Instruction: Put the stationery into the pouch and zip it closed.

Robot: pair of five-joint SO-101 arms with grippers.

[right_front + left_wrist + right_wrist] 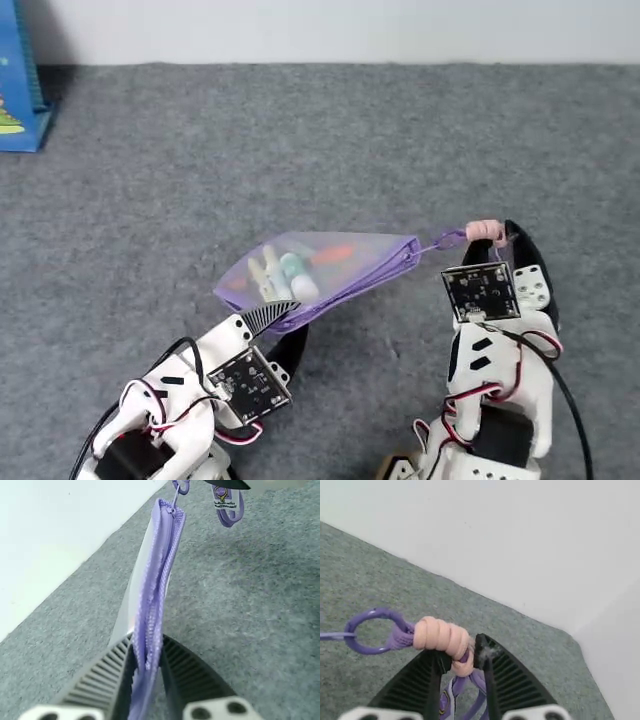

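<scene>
right gripper [461, 653] clamped on pull [442, 636] | left gripper [147, 649] pinching opposite end of pouch [330, 262] | pouch taut between them, stationery [290, 272] inside | step: zip looks fully closed | next: probably release both holds gently

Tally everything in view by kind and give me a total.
Pouch: 1
Stationery pieces seen through it: at least 3
Grippers: 2, left on the pouch, right on its zip pull
Blue box: 1
Total: at least 7
</scene>
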